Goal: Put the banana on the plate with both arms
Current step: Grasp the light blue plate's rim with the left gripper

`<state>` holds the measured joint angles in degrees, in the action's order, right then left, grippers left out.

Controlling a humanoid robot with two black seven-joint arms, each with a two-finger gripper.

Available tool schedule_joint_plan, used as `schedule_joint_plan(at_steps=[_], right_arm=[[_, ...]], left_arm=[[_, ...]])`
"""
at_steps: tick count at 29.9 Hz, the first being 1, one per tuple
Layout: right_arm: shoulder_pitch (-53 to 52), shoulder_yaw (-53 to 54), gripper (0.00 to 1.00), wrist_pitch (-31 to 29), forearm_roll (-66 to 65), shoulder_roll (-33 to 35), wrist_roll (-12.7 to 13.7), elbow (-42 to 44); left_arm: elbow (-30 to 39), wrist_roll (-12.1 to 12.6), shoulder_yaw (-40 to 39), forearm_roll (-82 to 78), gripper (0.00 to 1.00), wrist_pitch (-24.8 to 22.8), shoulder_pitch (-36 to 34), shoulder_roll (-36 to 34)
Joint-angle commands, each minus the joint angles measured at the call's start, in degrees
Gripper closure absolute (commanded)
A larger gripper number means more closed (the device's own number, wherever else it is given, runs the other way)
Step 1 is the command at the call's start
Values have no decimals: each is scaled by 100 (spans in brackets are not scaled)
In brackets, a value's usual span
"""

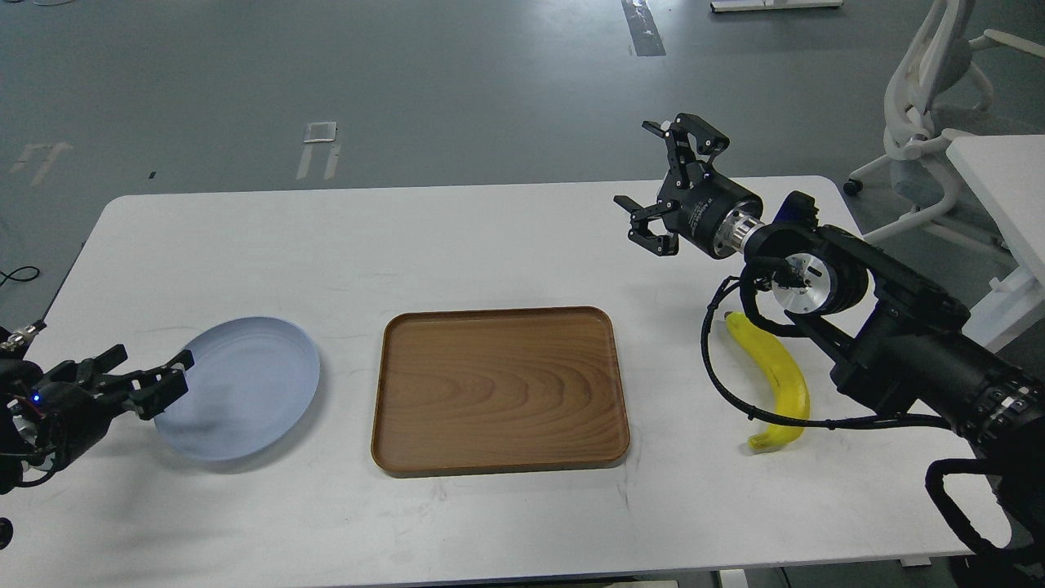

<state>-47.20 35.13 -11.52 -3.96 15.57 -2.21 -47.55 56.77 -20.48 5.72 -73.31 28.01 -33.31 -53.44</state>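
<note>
Banana on table, well below right fingers.

The curved bright yellow banana lies flat on the white table, at about 4 o'clock from the middle. One end has a brown tip and points to 12 o'clock. The other end hooks toward 7 o'clock. The round pale blue plate is shallow and smooth. It sits at about 8 o'clock, well apart from the banana, with nothing on it.
</note>
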Motion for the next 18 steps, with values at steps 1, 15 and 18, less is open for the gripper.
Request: schedule_joint_plan(at_steps=[1, 15, 18], right_arm=[[36, 3, 0, 1, 0, 68, 1, -9], [89, 3, 0, 1, 0, 86, 1, -27], [97, 3, 0, 1, 0, 86, 1, -18]], left_arm=[[-17, 0, 8, 1, 3, -1, 52, 9], [-167, -9, 16, 36, 22, -1, 422, 141], [-140, -26, 25, 36, 67, -1, 474, 141]])
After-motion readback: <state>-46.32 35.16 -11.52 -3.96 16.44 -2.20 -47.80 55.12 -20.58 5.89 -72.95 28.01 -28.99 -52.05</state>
